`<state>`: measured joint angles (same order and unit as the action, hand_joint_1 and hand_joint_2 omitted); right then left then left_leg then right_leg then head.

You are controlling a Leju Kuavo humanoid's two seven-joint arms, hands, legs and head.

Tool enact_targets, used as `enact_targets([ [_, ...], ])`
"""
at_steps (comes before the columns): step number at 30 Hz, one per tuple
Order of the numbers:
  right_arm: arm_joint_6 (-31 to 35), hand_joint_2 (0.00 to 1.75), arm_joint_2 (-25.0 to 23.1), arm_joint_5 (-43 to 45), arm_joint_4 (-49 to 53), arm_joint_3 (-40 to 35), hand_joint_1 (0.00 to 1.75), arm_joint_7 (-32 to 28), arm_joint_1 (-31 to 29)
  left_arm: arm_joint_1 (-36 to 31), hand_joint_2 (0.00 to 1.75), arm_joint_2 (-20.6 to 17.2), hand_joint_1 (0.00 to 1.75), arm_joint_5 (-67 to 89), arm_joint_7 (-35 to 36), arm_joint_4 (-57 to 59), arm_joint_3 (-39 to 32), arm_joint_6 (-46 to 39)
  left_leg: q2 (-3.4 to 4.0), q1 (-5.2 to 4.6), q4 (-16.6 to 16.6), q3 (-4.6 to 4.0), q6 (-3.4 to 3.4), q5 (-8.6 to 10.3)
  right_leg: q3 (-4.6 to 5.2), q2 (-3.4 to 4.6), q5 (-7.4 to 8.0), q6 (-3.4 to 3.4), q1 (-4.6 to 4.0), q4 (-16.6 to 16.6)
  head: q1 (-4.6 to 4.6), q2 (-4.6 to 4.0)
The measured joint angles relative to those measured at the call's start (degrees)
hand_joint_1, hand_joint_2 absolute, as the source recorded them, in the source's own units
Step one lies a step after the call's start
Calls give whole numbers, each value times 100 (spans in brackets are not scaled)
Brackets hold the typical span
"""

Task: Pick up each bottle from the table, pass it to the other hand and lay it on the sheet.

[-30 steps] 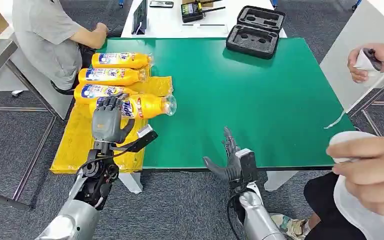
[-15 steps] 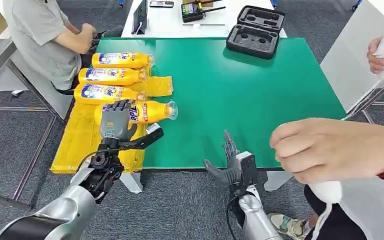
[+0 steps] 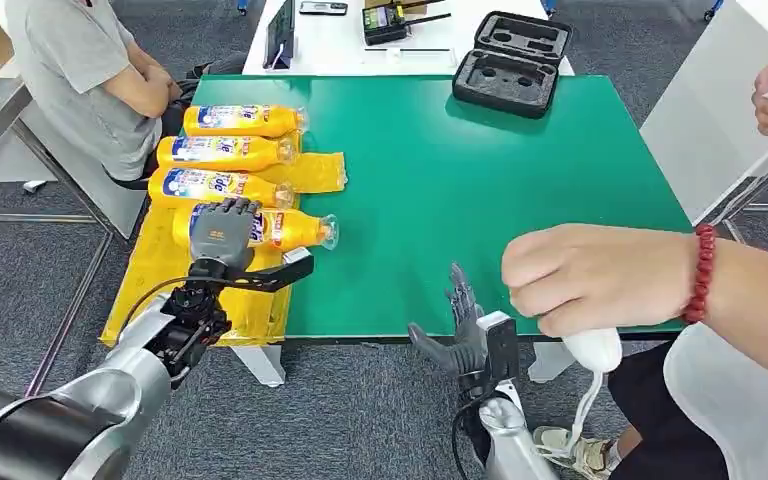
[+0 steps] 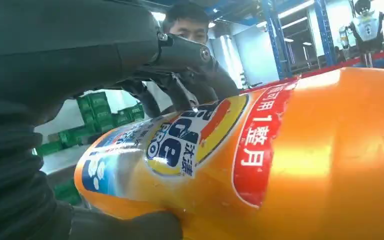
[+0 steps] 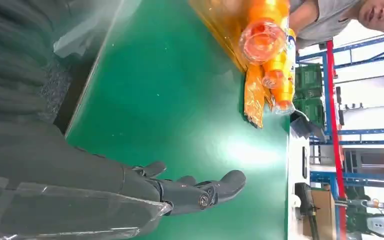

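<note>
Now the left hand (image 3: 222, 232) lies wrapped over the labelled middle of a glossy yellow-orange plastic detergent bottle (image 3: 295, 229), which is held on its side above the crinkled yellow plastic sheet (image 3: 150, 290) at the table's left edge, neck pointing toward the green tabletop (image 3: 480, 180). Left wrist view: fingers (image 4: 180, 55) curl across the top of the barrel, thumb beneath, clamped on the label band. Three more bottles of the same kind (image 3: 230, 152) lie in a row just beyond it on the sheet. Right hand (image 3: 460, 322) hangs at the near table edge, fingers apart, holding nothing. Judgement: bottle looks full, so fairly heavy for its size; walls stiff enough not to buckle, but the skin is slick and round, likely to roll or twist in a loose grasp. Best hold is around the mid-barrel over the paper label, where there is more friction and the weight balances; the narrow neck would tip. A person's hand (image 3: 600, 280) with a white corded handheld controller reaches in over the right near corner.
</note>
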<state>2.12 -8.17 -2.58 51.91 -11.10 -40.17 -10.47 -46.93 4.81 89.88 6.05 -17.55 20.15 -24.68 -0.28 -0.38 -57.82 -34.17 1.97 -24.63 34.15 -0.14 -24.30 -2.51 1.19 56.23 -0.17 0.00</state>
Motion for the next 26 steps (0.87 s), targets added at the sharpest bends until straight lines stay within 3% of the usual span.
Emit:
enact_targets([
  [8,-22,175,0,0,105,4,0,0,82,-28,175,-46,173,-7,112,142,326,245,0,0,0,0,0,0,0,0,0,0,0,-1,0,0],
  [12,-35,175,0,-2,105,7,0,0,102,-26,175,-61,154,2,131,199,405,374,0,0,0,0,0,0,0,0,0,0,0,0,0,0],
  [14,-42,175,-2,-2,105,7,0,0,110,-22,175,-66,154,2,133,225,409,422,0,0,0,0,0,0,0,0,0,0,0,0,0,0],
  [15,-42,175,-2,-2,103,7,0,0,110,-20,175,-70,143,0,134,238,411,462,0,0,0,0,0,0,0,0,0,0,0,0,0,0],
  [20,-42,175,-9,-2,103,7,0,0,110,-15,175,-88,134,-61,153,286,440,562,0,0,1,0,0,0,-1,0,0,0,0,0,0,0],
  [21,-42,175,-9,-2,103,7,0,0,110,-15,175,-90,126,-77,153,291,439,606,0,0,0,0,0,0,-1,0,0,0,0,0,0,0],
  [22,-42,175,-9,-2,103,7,0,0,110,-14,175,-92,51,-99,153,295,439,632,0,0,1,0,0,0,-1,0,0,0,0,0,0,0],
  [23,-42,175,-9,-2,103,7,0,0,110,-15,175,-92,14,-120,155,300,439,662,0,0,1,0,0,0,-1,0,0,0,0,0,0,0],
  [24,-42,175,-9,0,103,7,0,0,110,-14,175,-94,0,-155,158,302,440,697,0,0,0,0,0,0,-1,0,0,0,0,0,0,0],
  [26,-37,175,-9,9,103,7,0,0,110,-12,175,-94,0,-184,168,304,439,759,0,0,1,0,0,0,-1,0,0,0,0,-1,2,0],
])
